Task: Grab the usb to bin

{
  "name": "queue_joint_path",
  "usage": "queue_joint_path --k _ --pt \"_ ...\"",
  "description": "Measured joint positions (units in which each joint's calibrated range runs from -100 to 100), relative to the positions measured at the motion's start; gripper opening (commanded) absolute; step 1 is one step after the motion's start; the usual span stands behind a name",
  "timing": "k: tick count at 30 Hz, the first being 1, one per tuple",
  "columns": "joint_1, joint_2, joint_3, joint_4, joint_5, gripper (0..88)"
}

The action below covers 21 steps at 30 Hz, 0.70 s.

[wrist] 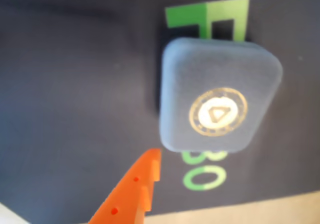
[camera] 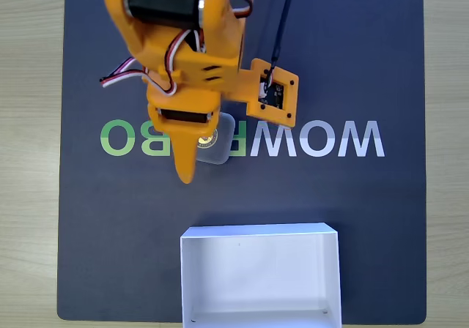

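So in the fixed view the orange plastic arm hangs over a dark navy mat (camera: 366, 218) with upside-down "WOMBO"-ish lettering; the mat sits on a pale wood tabletop (camera: 29, 196); the orange two-finger tool (camera: 192, 159) points down the picture, its tip just past the small flat grey square usb (camera: 222, 143), which is half hidden under the arm; the shallow white rectangular bin (camera: 260, 278) sits well apart at the bottom edge, nothing in it.

Wrist view gives the usb (wrist: 217, 94) whole, gold round emblem and all, lying flat on the mat over green letters; one orange finger (wrist: 132, 194) pokes in just beside its lower-left corner; not gripping anything, but I can't tell how wide the tool is open.
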Motion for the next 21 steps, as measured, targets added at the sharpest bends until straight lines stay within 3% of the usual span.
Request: queue_joint_path --k 21 --pt "-1.95 17.11 -11.39 2.76 -0.1 47.7"
